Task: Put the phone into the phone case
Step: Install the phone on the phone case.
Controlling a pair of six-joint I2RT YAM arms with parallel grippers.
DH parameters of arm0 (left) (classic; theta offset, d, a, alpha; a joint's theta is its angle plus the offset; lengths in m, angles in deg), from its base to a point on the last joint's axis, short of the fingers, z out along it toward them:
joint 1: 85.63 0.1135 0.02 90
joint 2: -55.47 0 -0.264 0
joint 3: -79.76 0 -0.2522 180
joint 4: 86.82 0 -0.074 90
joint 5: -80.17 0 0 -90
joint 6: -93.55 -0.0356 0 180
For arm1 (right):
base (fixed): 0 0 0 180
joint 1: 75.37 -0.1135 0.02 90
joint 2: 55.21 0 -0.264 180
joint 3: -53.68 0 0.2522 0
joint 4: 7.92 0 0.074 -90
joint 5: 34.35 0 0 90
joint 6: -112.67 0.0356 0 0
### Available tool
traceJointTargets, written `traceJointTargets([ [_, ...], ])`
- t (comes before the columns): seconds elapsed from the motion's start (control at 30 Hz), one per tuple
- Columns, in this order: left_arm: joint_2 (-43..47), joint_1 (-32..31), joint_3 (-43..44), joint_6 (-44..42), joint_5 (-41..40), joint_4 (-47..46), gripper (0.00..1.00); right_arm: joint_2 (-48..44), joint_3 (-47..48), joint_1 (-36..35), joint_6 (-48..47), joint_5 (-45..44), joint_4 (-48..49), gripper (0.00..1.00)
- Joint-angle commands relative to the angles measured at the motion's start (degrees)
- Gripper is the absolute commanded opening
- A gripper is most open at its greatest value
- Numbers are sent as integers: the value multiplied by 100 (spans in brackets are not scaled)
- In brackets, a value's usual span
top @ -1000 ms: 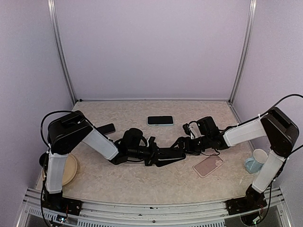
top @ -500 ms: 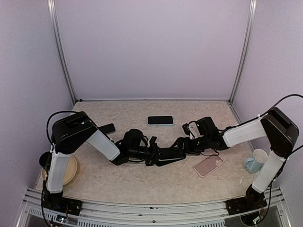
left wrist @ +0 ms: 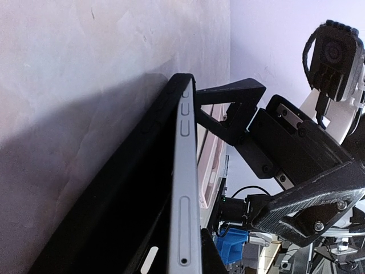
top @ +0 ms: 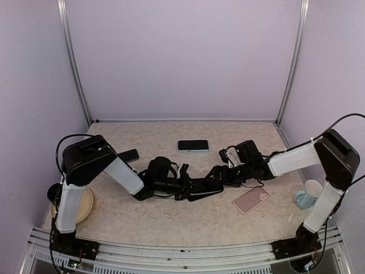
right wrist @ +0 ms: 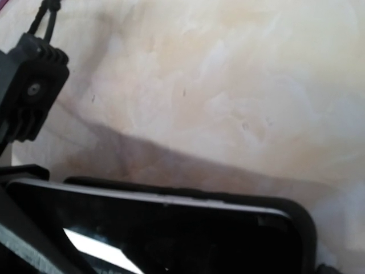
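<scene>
A dark phone [top: 199,186] with a silver side [left wrist: 185,217] rests in a black phone case [left wrist: 114,200], held tilted just above the table's middle. My left gripper [top: 182,187] is shut on the near end, clamping the phone but not the case. My right gripper [top: 219,175] stands open at the far end, and one of its fingers [left wrist: 228,94] presses on the screen side there. In the right wrist view the phone's screen [right wrist: 171,228] fills the bottom, with the case's rim [right wrist: 302,220] curling round its corner. That gripper's own fingertips are hidden there.
A second phone with a teal edge [top: 193,145] lies at the back centre. A pink case [top: 251,200] lies at the front right and a small black device [top: 129,154] at the left. A tan plate [top: 85,204] and a pale cup [top: 311,193] sit at the sides.
The left arm's upper part has shifted slightly to the right. Phone, case and both grippers stay almost where they were.
</scene>
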State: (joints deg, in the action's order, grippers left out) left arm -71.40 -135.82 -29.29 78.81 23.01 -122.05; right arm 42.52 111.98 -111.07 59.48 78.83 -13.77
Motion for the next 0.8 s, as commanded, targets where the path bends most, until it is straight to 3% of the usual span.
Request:
traceJointTargets([
  [0.0,204,-40,-145,-569,-178,551,0,9,73,-35,-37,752,-364,100],
  [0.77,649,-91,-243,-803,204,91,0,-68,-185,465,-395,1158,-113,100],
])
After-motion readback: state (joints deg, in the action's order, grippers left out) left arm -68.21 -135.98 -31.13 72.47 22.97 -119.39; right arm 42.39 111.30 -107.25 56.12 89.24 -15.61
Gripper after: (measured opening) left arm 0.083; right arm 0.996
